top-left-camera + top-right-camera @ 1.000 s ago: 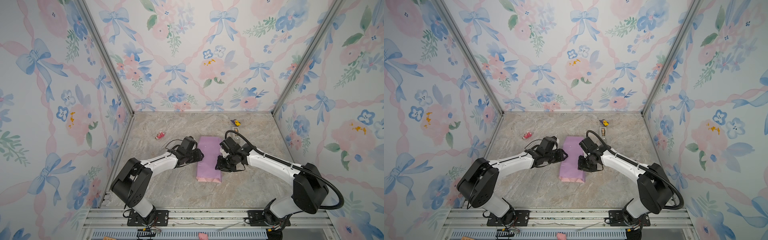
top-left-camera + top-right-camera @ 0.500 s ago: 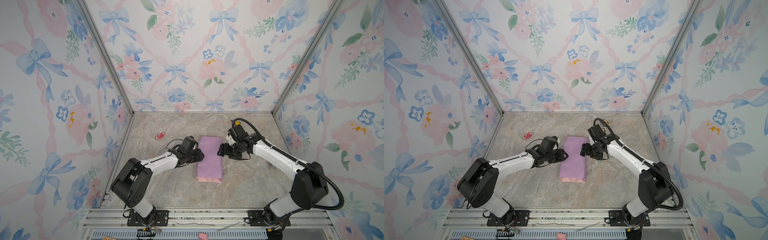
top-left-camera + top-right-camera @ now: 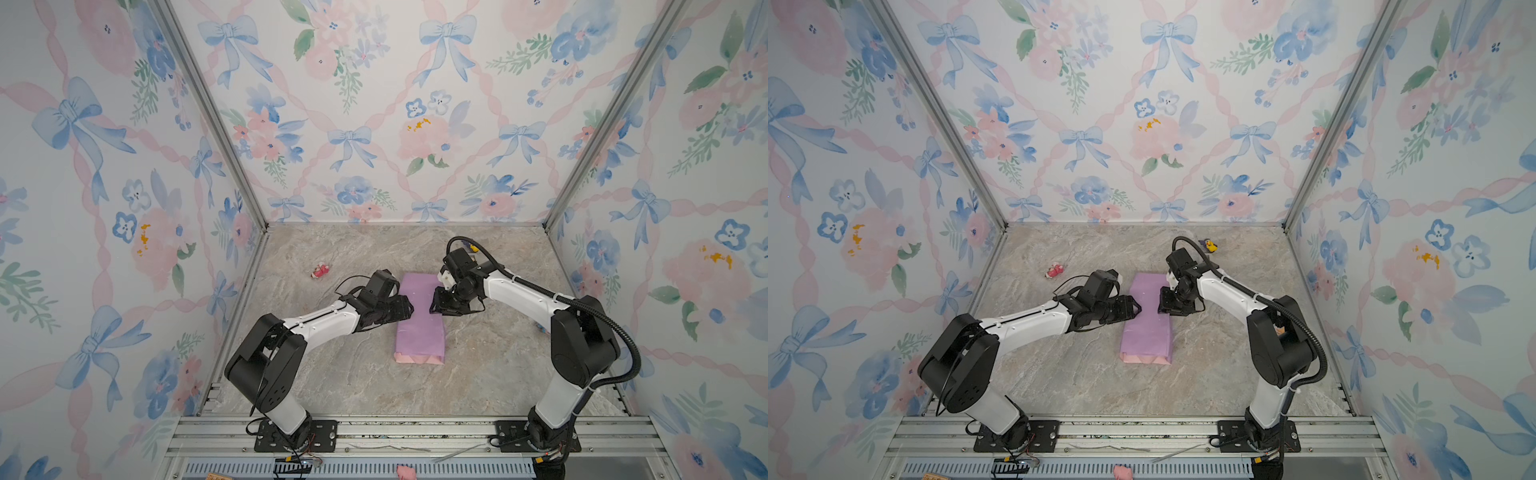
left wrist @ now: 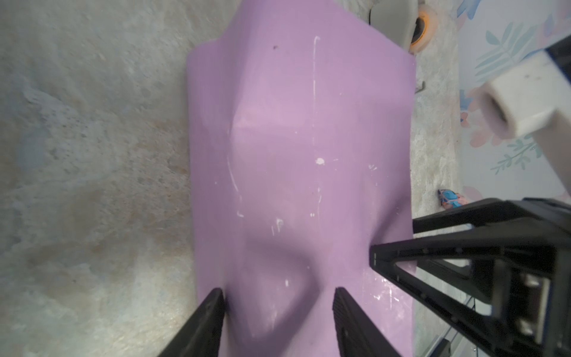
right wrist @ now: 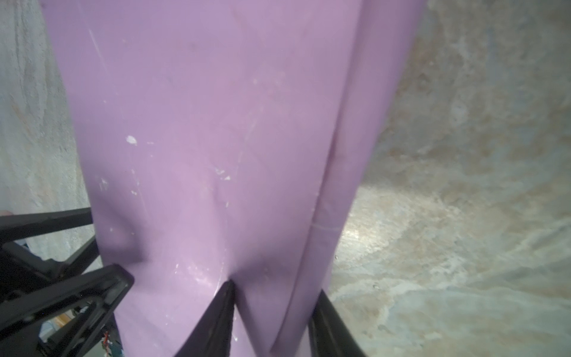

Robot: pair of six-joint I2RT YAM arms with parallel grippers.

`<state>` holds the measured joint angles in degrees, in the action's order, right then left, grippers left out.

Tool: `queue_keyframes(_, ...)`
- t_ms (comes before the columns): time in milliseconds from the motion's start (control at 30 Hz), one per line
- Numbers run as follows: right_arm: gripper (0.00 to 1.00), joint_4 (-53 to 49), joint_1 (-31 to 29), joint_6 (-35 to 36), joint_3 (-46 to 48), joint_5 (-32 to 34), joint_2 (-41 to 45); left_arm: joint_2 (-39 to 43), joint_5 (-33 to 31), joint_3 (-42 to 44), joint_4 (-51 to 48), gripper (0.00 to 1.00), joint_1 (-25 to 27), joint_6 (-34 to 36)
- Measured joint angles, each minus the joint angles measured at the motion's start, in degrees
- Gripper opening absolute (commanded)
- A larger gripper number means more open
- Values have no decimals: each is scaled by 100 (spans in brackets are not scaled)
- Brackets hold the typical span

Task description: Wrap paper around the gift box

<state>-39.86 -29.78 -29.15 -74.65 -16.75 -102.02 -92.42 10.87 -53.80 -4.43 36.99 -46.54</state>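
Note:
The paper [image 3: 419,328] [image 3: 1146,332] lies folded into a long lilac bundle on the table, with a pale pink strip at its near end. The gift box is hidden under it. My left gripper [image 3: 409,309] [image 4: 278,293] stands open at the bundle's left edge, one finger beside the edge and one on top. My right gripper [image 3: 434,301] [image 5: 275,290] is opposite, closing on the paper [image 5: 216,123] at the folded right edge. One finger dents the top and the other sits against the outer side. Both top views show the two grippers facing each other across the bundle.
A grey tape dispenser [image 4: 392,18] stands past the bundle's far end. A small red-pink thing [image 3: 321,271] lies far left, a yellow-purple one [image 3: 473,248] near the back wall, and a small blue one [image 4: 448,196] right of the bundle. Floral walls enclose three sides.
My right gripper left the near part of the bundle's right edge, shifted farther back along it, and is closing there again. The left arm has stayed in place.

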Motion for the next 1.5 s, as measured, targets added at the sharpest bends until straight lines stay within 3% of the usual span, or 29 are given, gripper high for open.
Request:
queue_keyframes(167,29,114,0,-57,31,-17,31,0,-85,0,-2,65,-42,-13)
queue_keyframes(333,26,208,11,-129,70,-39,57,-13,-168,46,-4,53,-66,9)
queue_keyframes(400,32,221,13,-142,85,-35,76,-46,-223,46,-7,50,-63,11)
queue_keyframes(533,61,212,13,-164,87,-35,87,-96,-267,48,17,48,-33,31)
queue_keyframes(700,63,114,52,-122,85,15,258,-96,-302,48,26,47,-11,31)
queue_keyframes(833,55,76,59,-74,83,35,280,-96,-343,48,31,47,13,37)
queue_keyframes(967,36,70,59,4,57,28,181,-96,-369,48,39,48,33,52)
queue_keyframes(1067,27,68,59,4,52,48,83,-79,-413,48,39,50,44,76)
queue_keyframes(1367,19,278,131,-37,129,-63,109,647,-540,-81,-87,54,-28,562)
queue_keyframes(1500,19,350,149,-37,162,-85,122,697,-236,-293,92,48,-66,745)
